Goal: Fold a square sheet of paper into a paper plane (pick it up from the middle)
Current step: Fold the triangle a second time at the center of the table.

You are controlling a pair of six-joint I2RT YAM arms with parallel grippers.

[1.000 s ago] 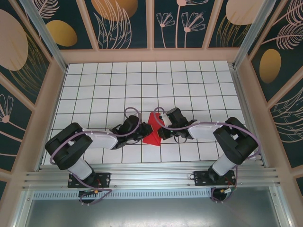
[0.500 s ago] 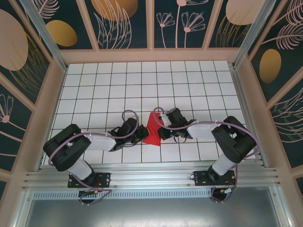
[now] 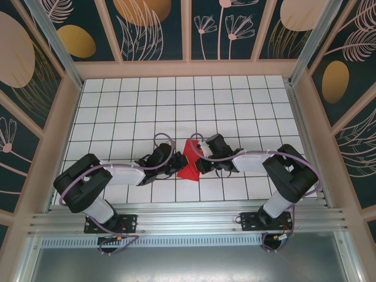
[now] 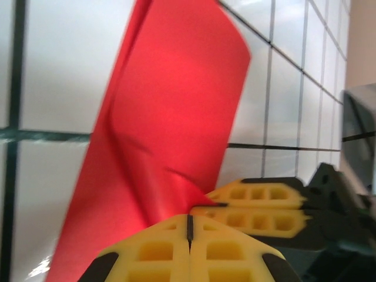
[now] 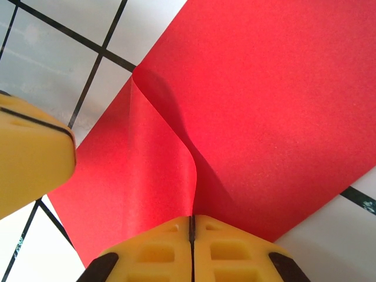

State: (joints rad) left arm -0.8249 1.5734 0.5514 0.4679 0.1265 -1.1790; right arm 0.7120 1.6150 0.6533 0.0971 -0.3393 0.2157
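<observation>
Firmly in right gripper (pinched): red paper (image 4: 170, 117)

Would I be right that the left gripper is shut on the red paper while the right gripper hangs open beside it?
Not quite: the right gripper is shut on the paper, as the right wrist view shows; the left gripper is shut but empty.

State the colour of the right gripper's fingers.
Yellow fingers, pinching the red square sheet of paper; clearest in the right wrist view.
</observation>
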